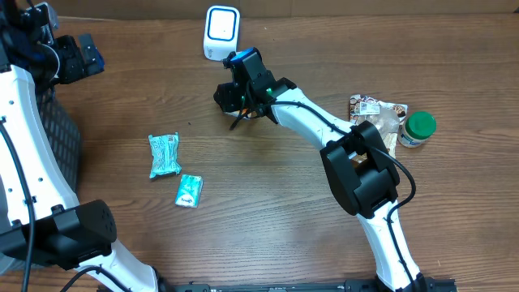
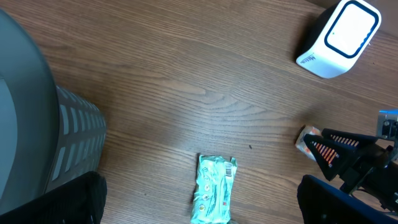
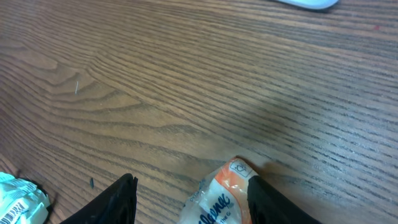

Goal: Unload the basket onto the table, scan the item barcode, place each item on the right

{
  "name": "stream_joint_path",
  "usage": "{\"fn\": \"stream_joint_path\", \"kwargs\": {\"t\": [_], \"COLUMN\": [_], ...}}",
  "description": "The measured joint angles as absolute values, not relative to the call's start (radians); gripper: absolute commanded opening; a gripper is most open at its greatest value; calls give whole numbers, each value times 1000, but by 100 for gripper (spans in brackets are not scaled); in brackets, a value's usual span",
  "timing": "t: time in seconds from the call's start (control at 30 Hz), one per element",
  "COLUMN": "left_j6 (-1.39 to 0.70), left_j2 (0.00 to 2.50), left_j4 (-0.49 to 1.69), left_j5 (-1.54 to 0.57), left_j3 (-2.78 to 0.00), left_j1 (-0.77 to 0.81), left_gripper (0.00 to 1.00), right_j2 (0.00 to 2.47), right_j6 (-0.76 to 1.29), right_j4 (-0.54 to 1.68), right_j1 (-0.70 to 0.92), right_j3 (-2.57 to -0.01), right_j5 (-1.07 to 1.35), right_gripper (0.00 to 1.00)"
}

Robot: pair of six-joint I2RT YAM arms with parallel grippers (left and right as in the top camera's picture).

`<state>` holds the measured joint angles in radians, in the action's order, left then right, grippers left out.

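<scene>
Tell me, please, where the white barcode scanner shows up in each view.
Overhead: the white barcode scanner stands at top centre.
Left wrist: it is in the upper right corner.
Right wrist: only a white sliver at the top edge, probably the scanner.
Shared landmark: the right gripper, just below the scanner in the overhead view.

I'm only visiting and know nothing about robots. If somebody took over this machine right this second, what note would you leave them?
Left pincer: open, empty, up by the basket.
Right pincer: open around the orange packet, which touches one finger only, in front of the scanner.
Done: orange packet is near the scanner; whether it was scanned cannot be told.
Left: grip it and show its barcode; big teal packet, small teal packet, bag and jar wait.
</scene>
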<state>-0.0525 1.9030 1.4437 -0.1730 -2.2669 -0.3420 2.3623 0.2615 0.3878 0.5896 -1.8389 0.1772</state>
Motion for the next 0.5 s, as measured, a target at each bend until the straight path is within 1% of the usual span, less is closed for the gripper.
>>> {"fn": "stream_joint_path", "kwargs": {"t": [0.33, 0.5], "left_j6": [-52, -52], "left_j2": [1903, 1903], "left_j4": [1443, 1444], "left_j5": [-173, -173], "left_j3": [-2267, -2267], "left_j1": [-342, -342], "left_gripper": [100, 100], "right_j2": [2365, 2369], "right_j6": [228, 213], "right_j4": [310, 309], "right_j1": [589, 589], "right_j3": [-1839, -1839], "right_j5": [69, 47], "right_gripper": [53, 54]}}
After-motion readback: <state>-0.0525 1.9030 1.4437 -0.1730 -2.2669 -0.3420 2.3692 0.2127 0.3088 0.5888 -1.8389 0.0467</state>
